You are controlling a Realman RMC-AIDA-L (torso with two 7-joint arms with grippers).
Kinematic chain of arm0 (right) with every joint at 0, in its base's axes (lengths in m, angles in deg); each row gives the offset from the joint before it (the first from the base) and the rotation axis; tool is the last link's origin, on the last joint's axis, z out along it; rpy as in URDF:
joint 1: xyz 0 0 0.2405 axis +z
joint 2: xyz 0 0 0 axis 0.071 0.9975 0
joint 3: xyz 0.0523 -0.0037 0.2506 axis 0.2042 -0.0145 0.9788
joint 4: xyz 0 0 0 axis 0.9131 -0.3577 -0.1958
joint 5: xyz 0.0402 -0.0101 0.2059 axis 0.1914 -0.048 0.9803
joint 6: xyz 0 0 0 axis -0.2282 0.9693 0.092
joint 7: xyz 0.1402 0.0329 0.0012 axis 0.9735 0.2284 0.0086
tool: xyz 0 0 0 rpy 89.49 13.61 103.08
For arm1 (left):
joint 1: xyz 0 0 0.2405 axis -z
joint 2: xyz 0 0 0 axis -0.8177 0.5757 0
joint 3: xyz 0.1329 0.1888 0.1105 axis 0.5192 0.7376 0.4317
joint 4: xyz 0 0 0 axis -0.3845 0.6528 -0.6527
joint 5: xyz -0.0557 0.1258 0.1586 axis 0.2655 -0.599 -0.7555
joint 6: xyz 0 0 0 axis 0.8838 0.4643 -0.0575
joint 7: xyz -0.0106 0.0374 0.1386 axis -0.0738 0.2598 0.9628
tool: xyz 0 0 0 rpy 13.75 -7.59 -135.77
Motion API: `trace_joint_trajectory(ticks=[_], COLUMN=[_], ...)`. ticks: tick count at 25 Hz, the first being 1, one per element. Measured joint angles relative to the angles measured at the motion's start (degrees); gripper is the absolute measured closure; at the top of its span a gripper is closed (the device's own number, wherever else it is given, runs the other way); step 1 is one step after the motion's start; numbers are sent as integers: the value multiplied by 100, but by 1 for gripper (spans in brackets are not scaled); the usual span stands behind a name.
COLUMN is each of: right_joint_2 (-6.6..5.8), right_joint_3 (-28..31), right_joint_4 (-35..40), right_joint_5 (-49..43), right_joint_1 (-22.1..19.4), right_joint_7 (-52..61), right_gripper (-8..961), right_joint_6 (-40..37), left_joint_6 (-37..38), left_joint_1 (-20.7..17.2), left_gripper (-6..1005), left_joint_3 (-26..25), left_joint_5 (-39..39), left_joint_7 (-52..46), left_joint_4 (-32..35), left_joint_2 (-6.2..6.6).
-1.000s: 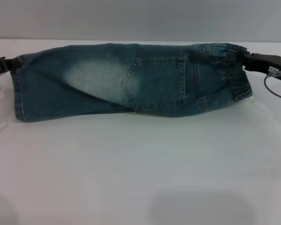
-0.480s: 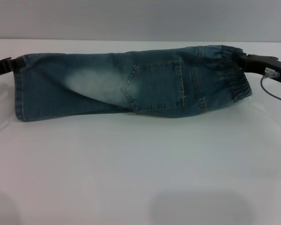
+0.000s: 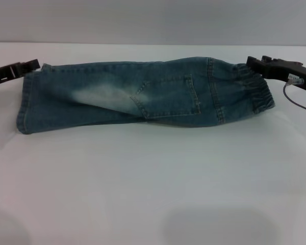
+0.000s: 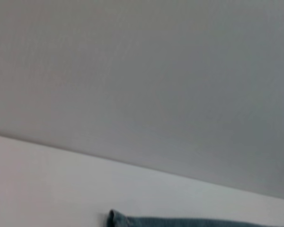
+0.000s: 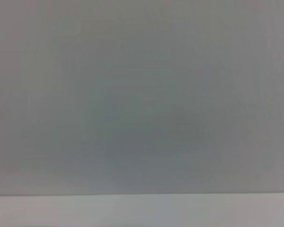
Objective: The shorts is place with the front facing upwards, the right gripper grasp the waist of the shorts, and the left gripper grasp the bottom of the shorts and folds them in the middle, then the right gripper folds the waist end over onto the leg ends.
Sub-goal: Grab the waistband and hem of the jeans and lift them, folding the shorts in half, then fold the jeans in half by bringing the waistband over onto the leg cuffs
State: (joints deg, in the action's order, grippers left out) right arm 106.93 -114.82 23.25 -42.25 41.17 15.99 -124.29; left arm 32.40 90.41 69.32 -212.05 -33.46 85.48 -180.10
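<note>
One pair of denim shorts (image 3: 143, 97) lies stretched across the far half of the white table (image 3: 153, 184), running from nine o'clock to three o'clock, folded lengthwise into a single long band. One back pocket (image 3: 166, 97) faces up near the middle, with a pale faded patch (image 3: 99, 94) beside it toward nine o'clock. The gathered elastic waist (image 3: 255, 89) sits at the three o'clock end, the leg hems (image 3: 25, 102) at the nine o'clock end. Two grippers are in play, one at each end. The left gripper (image 3: 33, 65) reaches in from nine o'clock, its tip touching or just beside the far corner of the hems; its dark fingers are partly open, but I cannot tell whether any cloth is pinched between them. The right gripper (image 3: 252, 62) comes in from three o'clock, its tip at the far edge of the waist, one grey cable (image 3: 296, 99) looping below its body; whether its fingers are together or apart on the denim, I cannot tell. The left wrist view catches only one sliver of denim on the table under a grey wall (image 4: 142, 71); the right wrist view shows just wall and a strip of table.
</note>
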Motion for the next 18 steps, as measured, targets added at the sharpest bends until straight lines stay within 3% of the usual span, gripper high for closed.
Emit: trace_joint_trajectory(ticks=[4, 7, 10, 15, 18], right_joint_2=[-9, -83, -278, -798, -921], right_joint_3=[35, 23, -59, -162, -162], right_joint_4=[68, 277, 591, 1217, 1798], right_joint_5=[0, -55, -475, -2065, -3123], right_joint_1=[-52, -149, -234, -36, 163], right_joint_7=[2, 229, 960, 2885, 3712], right_gripper=[503, 386, 377, 361, 354], right_joint_6=[-38, -315, -910, -2269, -3014], left_joint_6=[58, 299, 531, 1109, 1327], left_joint_1=[-63, -140, -174, -242, -271], left_gripper=[543, 481, 418, 231, 187], left_joint_3=[12, 28, 28, 29, 30], left_joint_5=[289, 662, 880, 1267, 1437], left_joint_7=[74, 230, 389, 1040, 1290], left_joint_4=[79, 87, 72, 75, 57], left_joint_2=[-42, -43, -37, -71, -103])
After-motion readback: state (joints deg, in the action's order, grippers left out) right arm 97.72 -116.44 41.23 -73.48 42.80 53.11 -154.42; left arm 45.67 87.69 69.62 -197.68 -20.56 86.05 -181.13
